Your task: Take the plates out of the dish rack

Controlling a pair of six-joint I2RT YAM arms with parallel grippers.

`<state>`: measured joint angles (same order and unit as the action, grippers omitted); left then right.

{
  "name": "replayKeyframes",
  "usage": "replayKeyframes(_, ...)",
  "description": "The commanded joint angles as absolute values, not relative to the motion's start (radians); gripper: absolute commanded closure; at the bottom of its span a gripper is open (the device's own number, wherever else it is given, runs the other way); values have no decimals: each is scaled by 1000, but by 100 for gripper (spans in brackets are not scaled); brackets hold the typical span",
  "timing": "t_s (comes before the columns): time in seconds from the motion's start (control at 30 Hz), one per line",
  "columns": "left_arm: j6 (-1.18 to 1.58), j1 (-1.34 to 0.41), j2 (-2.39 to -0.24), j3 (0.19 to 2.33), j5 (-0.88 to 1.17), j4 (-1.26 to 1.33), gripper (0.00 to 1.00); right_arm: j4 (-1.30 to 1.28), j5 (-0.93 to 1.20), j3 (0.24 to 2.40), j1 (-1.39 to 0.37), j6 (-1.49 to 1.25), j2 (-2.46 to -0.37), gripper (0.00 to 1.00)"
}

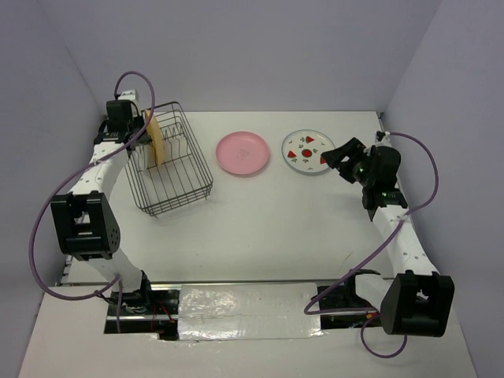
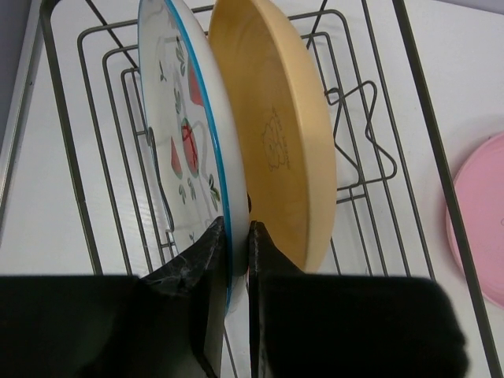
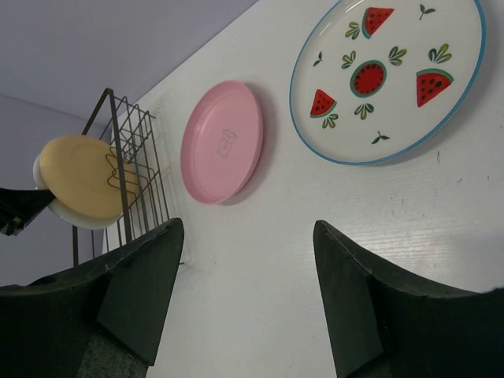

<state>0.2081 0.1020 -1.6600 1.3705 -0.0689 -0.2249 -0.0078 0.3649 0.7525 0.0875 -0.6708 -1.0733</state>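
Over at the rack's (image 1: 181,201) left side, by the left arm, two plates stand on edge between the prongs. The left claw (image 2: 236,228) is pinched on the rim of the white plate (image 2: 185,142), one finger on its fruit-marked face and the other on its back. The yellow plate (image 2: 283,134) stands just beside that back finger, so close to the white one that I cannot tell whether they touch.

What matters is how the white plate lies: edge-on to the claw, its disc running straight out from the fingers in line with them. I'd judge the only clean way out is along that plane, up and clear of the wires. Any sideways lean would push it into the yellow plate.

The right claw (image 3: 246,228) hangs with its fingers apart and empty, well across the table, to the right of the pink plate (image 1: 243,152) and the watermelon plate (image 1: 307,151) lying flat there. The left arm is plainly the nearer one.
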Motion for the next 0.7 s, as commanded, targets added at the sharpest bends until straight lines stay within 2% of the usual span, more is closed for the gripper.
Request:
replayKeyframes(0.0, 173, 112, -1695, 1494, -126, -253, 100, 18, 347, 750, 81, -653, -1039, 26)
replayKeyframes(0.67, 172, 112, -1629, 1716, -158, -294, 100, 9, 325, 749, 84, -649, -1016, 26)
